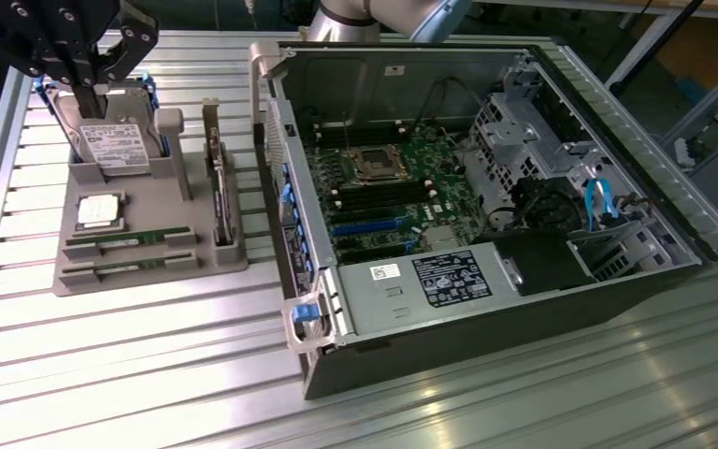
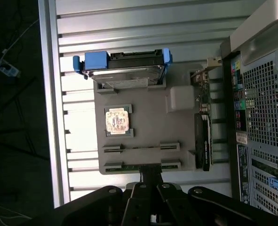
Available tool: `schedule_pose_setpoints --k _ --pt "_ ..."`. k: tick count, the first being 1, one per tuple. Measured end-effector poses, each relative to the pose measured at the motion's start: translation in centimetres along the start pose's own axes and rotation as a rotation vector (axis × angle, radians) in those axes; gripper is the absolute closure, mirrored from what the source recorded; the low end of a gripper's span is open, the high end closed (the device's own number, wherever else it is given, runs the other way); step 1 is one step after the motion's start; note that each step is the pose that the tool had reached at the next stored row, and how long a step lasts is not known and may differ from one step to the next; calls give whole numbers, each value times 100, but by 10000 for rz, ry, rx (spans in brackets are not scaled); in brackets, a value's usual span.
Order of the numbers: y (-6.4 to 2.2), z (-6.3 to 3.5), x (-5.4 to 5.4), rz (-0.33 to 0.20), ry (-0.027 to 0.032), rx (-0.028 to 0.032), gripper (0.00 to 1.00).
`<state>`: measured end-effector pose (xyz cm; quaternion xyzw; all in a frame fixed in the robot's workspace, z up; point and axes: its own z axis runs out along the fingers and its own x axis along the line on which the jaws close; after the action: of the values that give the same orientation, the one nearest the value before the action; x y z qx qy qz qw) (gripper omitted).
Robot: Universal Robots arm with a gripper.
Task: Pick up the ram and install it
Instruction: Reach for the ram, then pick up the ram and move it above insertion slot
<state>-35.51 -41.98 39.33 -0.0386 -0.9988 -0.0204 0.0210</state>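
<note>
**Fig.** The claw (image 1: 90, 82) is closed and empty. It hangs over the end of the gray holder (image 1: 153, 210) opposite the upright hard drive. The ram (image 1: 128, 238) stands on edge in a slot at that same end, untouched, with a second stick (image 1: 128, 268) in the neighbouring slot. The processor (image 1: 100, 210) lies between drive and ram. The open computer case (image 1: 484, 187) rests on the counter (image 1: 147, 374) beside the holder.

Closed end effector (image 1: 85, 80) hangs over the gray holder (image 1: 160, 213) carrying the ram (image 1: 128, 239).
</note>
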Motion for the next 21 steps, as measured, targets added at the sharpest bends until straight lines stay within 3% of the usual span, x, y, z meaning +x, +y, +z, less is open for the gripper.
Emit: schedule_pose_setpoints --k 17,20,21 --pt "0 0 0 -31 1 2 90" --pt "0 0 0 -327 13 14 90" --pt "0 1 0 -681 26 29 90"
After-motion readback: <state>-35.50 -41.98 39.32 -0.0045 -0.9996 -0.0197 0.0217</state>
